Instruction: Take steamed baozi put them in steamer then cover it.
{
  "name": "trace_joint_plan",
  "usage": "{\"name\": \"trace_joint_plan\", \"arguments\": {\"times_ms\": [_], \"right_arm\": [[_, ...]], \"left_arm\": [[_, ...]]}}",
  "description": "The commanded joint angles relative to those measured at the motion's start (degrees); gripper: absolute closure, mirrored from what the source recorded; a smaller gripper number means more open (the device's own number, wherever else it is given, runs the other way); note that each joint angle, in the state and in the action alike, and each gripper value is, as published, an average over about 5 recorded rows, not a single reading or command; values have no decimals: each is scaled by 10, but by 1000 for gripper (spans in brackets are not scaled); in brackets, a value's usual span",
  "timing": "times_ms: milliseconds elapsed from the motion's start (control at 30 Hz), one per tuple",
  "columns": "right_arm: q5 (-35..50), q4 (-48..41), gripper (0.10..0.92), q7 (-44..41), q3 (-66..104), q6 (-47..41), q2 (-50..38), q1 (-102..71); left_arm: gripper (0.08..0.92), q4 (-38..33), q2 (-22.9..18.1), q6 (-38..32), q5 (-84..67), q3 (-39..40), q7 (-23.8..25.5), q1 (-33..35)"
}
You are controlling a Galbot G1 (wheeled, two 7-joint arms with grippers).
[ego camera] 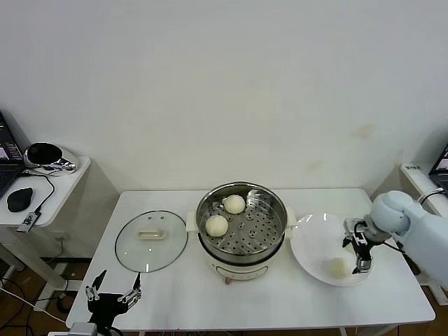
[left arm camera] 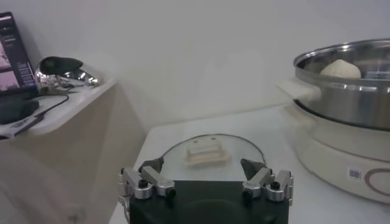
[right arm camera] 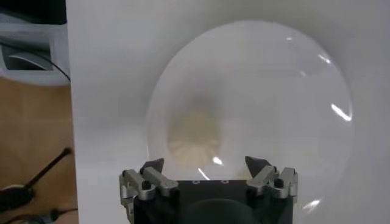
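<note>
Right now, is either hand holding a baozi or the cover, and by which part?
Nothing is held. The right hand hangs open over the white plate, above the baozi there. The left hand is open near the table's front edge, short of the cover.

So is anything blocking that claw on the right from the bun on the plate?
Nothing visible. The right gripper hangs open just above the baozi on the white plate, and the steamer beside it stands uncovered.
</note>
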Motion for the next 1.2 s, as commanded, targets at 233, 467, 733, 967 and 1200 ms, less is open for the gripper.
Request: {"name": "trace_joint_plan", "arguments": {"times_ms": [233, 467, 733, 967, 1200], "right_arm": [[-8, -34, 203, 15, 3, 5, 36, -17], [-15, -39, 203, 8, -9, 7, 37, -10], [-16, -46, 203, 14, -8, 7, 45, -12], [-15, -48, 210, 12, -8, 4, 41, -10], [-12, -51, 362, 8, -5, 0, 36, -12]], "left_arm": [[177, 8, -1, 1, 0, 1, 1, -4], [177, 14, -2, 1, 0, 1, 1, -8], [177, 19, -3, 1, 1, 2, 1, -12], [177, 23, -1, 1, 1, 2, 1, -13], [177, 28, -2, 1, 3, 4, 1, -16]]}}
